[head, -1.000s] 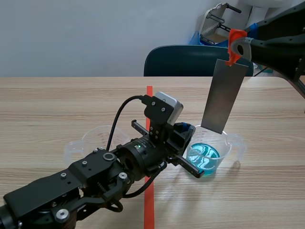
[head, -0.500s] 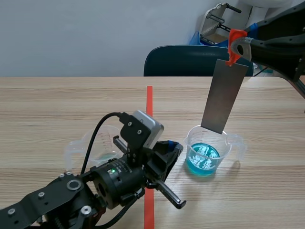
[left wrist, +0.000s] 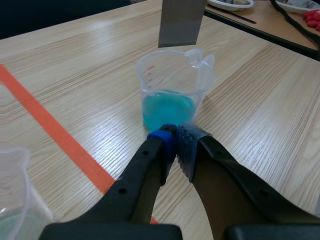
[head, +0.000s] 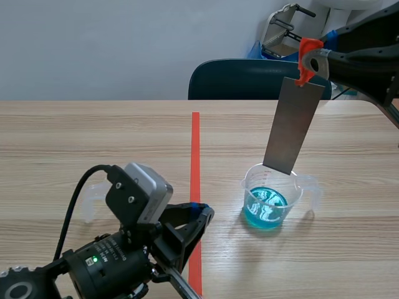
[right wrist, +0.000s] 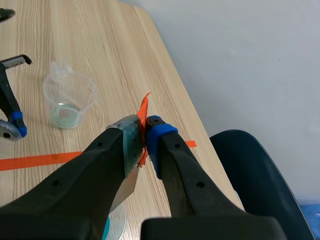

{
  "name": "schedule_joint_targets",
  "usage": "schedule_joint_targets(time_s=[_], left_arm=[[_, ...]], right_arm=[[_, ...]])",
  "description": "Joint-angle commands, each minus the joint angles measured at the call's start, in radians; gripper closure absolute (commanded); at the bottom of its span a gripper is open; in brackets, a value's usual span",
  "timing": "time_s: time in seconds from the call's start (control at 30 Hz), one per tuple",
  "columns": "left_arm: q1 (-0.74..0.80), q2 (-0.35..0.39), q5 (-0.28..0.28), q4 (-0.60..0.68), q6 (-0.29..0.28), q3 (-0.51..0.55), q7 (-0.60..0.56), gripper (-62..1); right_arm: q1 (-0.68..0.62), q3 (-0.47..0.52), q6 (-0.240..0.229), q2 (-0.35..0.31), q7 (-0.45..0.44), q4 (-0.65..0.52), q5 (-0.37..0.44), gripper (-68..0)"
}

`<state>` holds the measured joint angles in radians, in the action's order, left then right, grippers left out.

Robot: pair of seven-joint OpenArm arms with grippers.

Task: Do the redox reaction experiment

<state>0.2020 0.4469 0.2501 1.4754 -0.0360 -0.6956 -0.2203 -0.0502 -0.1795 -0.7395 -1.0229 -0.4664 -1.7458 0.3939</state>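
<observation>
A clear beaker of blue liquid (head: 272, 198) stands right of the red tape line. A grey metal plate (head: 293, 128) hangs upright from an orange clip (head: 307, 59), its lower edge just over the beaker's far rim and above the liquid. My right gripper (head: 319, 61) is shut on the clip, which shows between its pads (right wrist: 143, 131). My left gripper (head: 199, 216) is shut on nothing, low over the tape line. In the left wrist view its tips (left wrist: 176, 142) sit a short way before the blue beaker (left wrist: 172, 92), under the plate (left wrist: 181, 22).
A second clear beaker (head: 93, 196) stands left of the tape, mostly hidden behind my left arm; the right wrist view shows it (right wrist: 70, 100) holding a little pale liquid. A dark blue chair (head: 249, 80) sits behind the table's far edge.
My left arm has pulled back from the blue beaker toward the near left, and its fingers have stayed shut. The right arm, clip and plate have stayed still.
</observation>
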Motion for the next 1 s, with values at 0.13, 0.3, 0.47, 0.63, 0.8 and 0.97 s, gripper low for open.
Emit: schedule_joint_targets(time_s=[0.13,0.3,0.47,0.63,0.8,0.97], left_arm=[[0.017,0.019,-0.007,0.031,-0.003,0.005,-0.014,-7.9],[0.017,0.019,-0.007,0.031,-0.003,0.005,-0.015,-32.1],[0.017,0.019,-0.007,0.031,-0.003,0.005,-0.016,-54.7],[0.017,0.019,-0.008,0.031,-0.005,0.002,-0.018,-62.3],[0.017,0.019,-0.008,0.031,-0.004,0.002,-0.019,-62.3],[0.017,0.019,-0.008,0.031,-0.004,0.002,-0.018,-62.3]], right_arm=[[0.011,0.018,-0.006,-0.018,-0.018,-0.010,0.018,-0.8],[0.011,0.018,-0.006,-0.018,-0.018,-0.010,0.018,-0.8],[0.011,0.018,-0.006,-0.018,-0.018,-0.010,0.018,-0.8],[0.011,0.018,-0.006,-0.018,-0.018,-0.010,0.018,-0.8],[0.011,0.018,-0.006,-0.018,-0.018,-0.010,0.018,-0.8],[0.011,0.018,-0.006,-0.018,-0.018,-0.010,0.018,-0.8]])
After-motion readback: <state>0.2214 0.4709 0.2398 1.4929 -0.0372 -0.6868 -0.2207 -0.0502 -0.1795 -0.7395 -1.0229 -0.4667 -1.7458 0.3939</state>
